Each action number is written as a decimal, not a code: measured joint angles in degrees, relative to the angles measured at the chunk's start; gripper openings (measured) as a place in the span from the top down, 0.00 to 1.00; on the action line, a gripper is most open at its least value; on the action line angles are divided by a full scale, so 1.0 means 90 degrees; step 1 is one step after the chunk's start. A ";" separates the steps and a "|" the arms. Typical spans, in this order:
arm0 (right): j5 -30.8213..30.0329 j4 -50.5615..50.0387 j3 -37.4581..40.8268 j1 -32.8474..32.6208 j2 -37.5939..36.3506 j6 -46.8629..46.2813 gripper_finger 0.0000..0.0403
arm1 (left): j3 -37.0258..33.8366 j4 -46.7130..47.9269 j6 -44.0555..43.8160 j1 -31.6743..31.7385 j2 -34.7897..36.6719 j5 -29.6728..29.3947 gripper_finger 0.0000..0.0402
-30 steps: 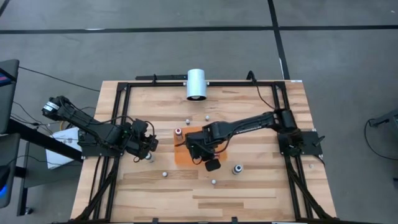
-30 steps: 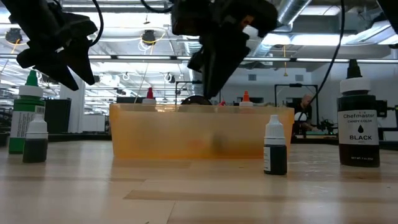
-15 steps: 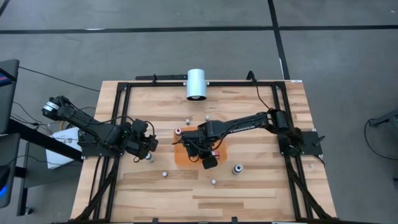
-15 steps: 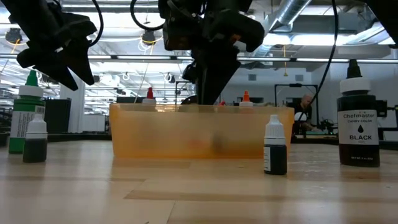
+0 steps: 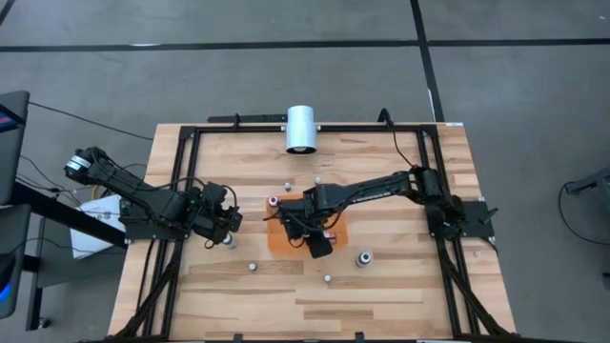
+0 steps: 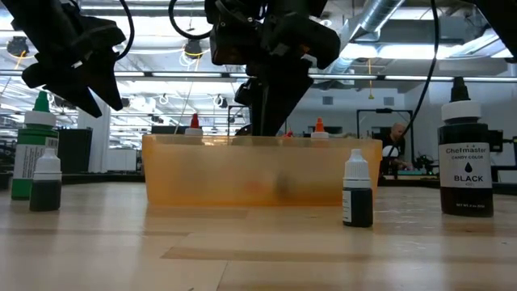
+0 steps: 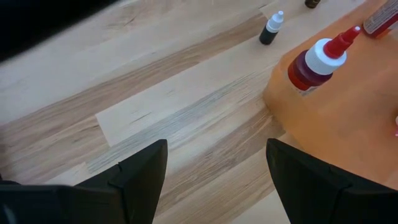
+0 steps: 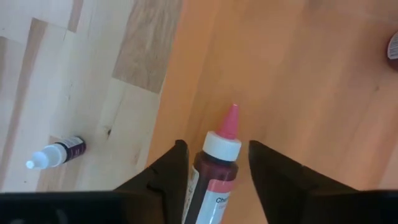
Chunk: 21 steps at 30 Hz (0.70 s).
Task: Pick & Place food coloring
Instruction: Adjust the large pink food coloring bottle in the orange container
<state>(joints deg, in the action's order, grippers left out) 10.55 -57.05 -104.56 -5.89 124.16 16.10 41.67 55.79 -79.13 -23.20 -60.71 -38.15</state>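
Pale wooden table (image 5: 381,286) inside a black frame, with an industrial hall visible behind it in the low view. The right gripper (image 8: 211,163) is opening around a pink-tipped food coloring bottle (image 8: 214,162), which sits between its two dark fingers, tip pointing forward, over the orange tray (image 8: 298,81). The right wrist view shows this bottle and a small dark bottle (image 8: 56,154) standing on the wood beside the tray. The left wrist view shows a red-tipped bottle (image 7: 314,62) standing at the tray's edge. The low view adds a green bottle (image 6: 32,153), a small dark bottle (image 6: 358,191) in front of the tray and a large black bottle (image 6: 462,162) labelled BLACK. In the high view the right arm stretches from the table's right side to the tray (image 5: 281,238) at centre. The left gripper (image 5: 227,217) hovers left of the tray, its fingers (image 7: 140,177) spread and empty.
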 joint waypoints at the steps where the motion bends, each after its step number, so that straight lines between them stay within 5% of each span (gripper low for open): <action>1: 0.0000 0.0015 0.0005 0.0000 0.0038 0.0000 0.58 | 0.0000 0.0000 0.0000 0.0000 0.0000 -0.0001 0.34; 10: -0.0015 -0.0204 0.0019 -0.0002 0.0481 -0.0023 0.49 | 0.0000 0.0022 0.0002 0.0000 -0.0002 0.0000 0.34; 21: -0.0019 0.0097 0.0011 -0.0005 0.0532 -0.0117 0.51 | 0.0000 0.0035 0.0000 0.0000 -0.0001 -0.0012 0.34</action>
<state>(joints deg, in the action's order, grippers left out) 10.37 -56.17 -104.47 -5.93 128.95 15.05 41.67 56.11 -79.13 -23.20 -60.72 -38.26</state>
